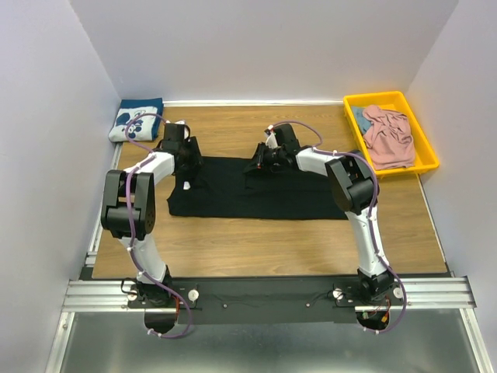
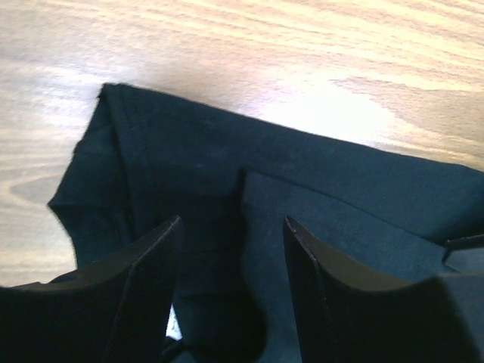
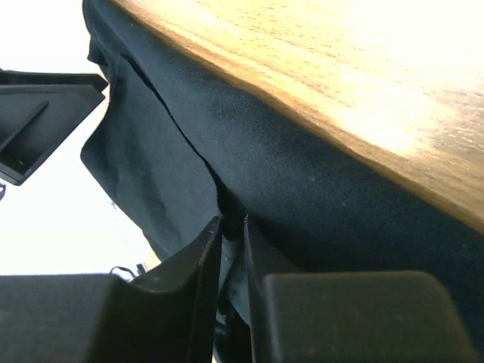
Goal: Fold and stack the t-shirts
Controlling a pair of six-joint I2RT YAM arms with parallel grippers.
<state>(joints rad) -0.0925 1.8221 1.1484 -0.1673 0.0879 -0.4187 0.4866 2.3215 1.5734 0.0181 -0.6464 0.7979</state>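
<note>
Black t-shirt [image 3: 302, 189] lies pinched within right pincer [image 3: 232, 227].

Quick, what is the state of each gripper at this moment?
Left gripper: jaws open, over the black t-shirt.
Right gripper: jaws closed on a fold of the black t-shirt.

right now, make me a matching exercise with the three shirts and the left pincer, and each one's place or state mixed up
1 black t-shirt
2 navy t-shirt
3 pink t-shirt
4 left pincer

a in the yellow tray
b open
c folded, far left corner
d laid out in the middle

Pairs: 1-d, 2-c, 3-a, 4-b
</note>
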